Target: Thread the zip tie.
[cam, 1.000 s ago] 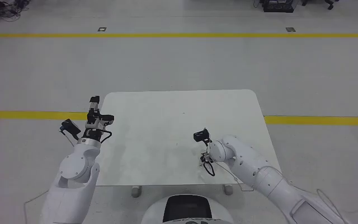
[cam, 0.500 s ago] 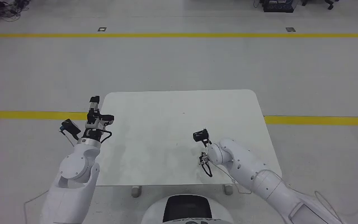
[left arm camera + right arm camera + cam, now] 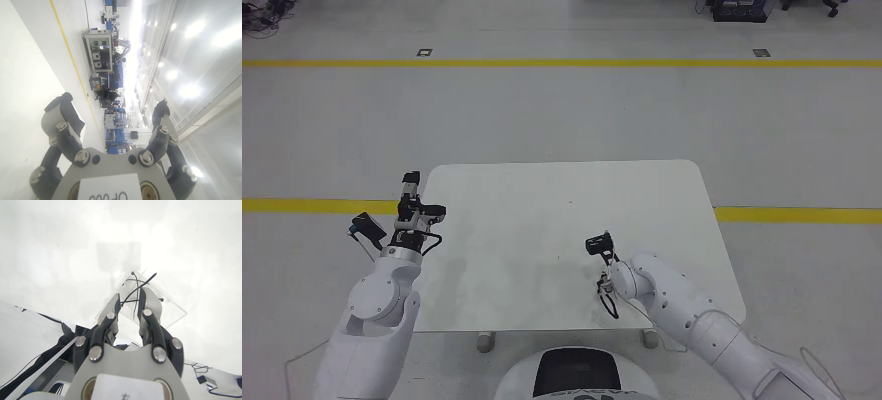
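Zip ties (image 3: pixel 134 278) under right end effector (image 3: pixel 130 292), which shifted slightly left.

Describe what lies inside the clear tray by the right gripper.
Thin black zip ties lie crossed in the clear tray. The right gripper's fingers cover parts of them, so the count is unclear.

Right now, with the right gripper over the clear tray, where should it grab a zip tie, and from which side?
Probably mid-strap on the zip tie curving between the fingers of the open right gripper, coming straight down. The ties lie crossed on the clear tray, so a side approach would likely snag others; the strap is thin, so close across its width.
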Motion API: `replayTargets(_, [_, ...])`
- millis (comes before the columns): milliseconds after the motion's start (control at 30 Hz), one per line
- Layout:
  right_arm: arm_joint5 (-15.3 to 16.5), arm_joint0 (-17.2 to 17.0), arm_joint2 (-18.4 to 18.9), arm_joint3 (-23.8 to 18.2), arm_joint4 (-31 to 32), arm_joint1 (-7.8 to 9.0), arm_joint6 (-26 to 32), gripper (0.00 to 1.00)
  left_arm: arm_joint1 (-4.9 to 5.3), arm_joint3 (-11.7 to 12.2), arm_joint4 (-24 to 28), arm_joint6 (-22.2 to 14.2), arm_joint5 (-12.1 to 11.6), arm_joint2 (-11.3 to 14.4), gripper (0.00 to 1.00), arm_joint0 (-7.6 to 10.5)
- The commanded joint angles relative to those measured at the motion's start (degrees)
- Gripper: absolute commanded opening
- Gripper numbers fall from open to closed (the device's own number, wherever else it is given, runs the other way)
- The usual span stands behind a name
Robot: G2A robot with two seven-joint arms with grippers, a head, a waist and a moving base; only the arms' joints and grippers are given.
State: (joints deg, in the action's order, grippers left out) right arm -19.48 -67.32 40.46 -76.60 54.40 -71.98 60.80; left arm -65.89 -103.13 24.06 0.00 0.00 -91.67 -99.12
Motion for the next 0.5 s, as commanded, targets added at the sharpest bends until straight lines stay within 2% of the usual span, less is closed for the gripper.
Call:
replayTargets(0, [0.0,-0.2,0.2,0.1,0.3,-0.30,-0.1,0.23,0.00,0.0,0.0,0.0,0.0,0.0,1.00,0.00])
replayTargets(200, [0.0,-0.4,0.6,0.9,1.1,-1.30,-0.3,0.23,0.00,0.0,0.0,0.0,0.0,0.0,1.00,0.00])
replayTargets(467, [0.0,-0.7,1.3,1.9,2.4,-2.25,-0.9,0.13,0.00,0.0,0.0,0.0,0.0,0.0,1.00,0.00])
